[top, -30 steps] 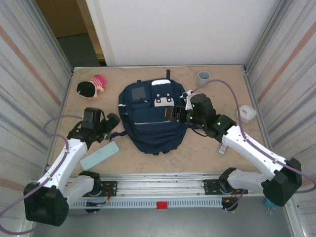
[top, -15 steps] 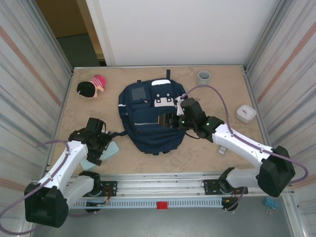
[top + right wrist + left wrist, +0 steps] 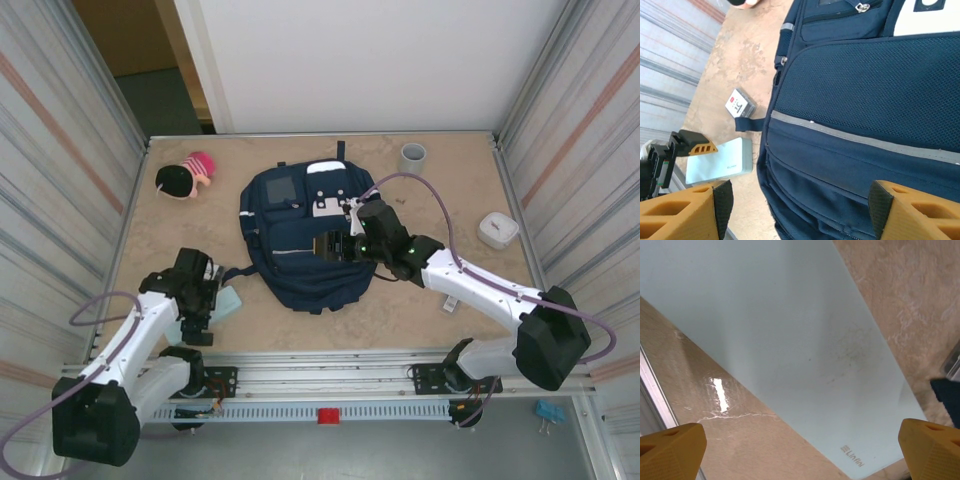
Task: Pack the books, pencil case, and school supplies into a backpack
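Left gripper [image 3: 800, 455] hangs wide open right over the pencil case [image 3: 790, 340]. It lies flat on the table [image 3: 140, 230], just left of the backpack [image 3: 290, 270]. Right gripper [image 3: 800, 210] is open and empty over the backpack's front. One small white supply piece [image 3: 740, 105] lies beside the backpack.

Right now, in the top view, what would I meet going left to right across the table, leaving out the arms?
pink and black toy → backpack → grey cup → white box
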